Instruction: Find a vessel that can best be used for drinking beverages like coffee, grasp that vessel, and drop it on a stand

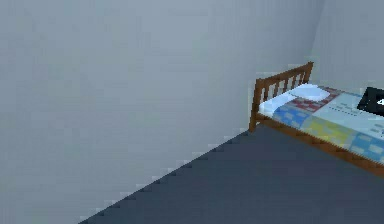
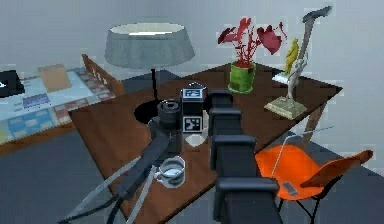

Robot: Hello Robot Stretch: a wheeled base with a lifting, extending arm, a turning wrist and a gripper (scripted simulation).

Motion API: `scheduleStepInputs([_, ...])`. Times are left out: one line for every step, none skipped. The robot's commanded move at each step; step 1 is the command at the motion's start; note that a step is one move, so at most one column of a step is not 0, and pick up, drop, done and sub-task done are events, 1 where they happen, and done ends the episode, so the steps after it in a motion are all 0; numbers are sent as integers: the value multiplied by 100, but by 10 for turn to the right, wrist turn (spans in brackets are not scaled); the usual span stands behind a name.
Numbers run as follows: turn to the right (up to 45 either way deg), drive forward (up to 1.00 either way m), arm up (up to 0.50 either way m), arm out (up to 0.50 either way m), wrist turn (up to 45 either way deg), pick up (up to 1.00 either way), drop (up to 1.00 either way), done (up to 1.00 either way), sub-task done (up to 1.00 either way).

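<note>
A small pale cup-like vessel (image 2: 173,171) stands on the brown wooden table (image 2: 110,125), near its front edge. My arm rises as a dark bar from the arm side view's bottom edge, ending at two white marked squares. Left of them is the gripper (image 2: 152,158), its dark body and thin fingers (image 2: 140,172) slanting down toward the cup. The cup sits on the tabletop right by the fingers, so I cannot tell whether the gripper holds anything.
On the table are a lamp (image 2: 150,45) with a grey shade, a red-leaved plant (image 2: 243,72) in a green pot, and a yellowish statue (image 2: 290,75). An orange chair (image 2: 300,170) stands at the right. A wooden bed (image 1: 320,115) with a patchwork quilt lies beyond dark floor, by a grey wall.
</note>
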Motion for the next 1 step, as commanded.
scheduleStepInputs([0,0,0,0,450,0,0,0,0])
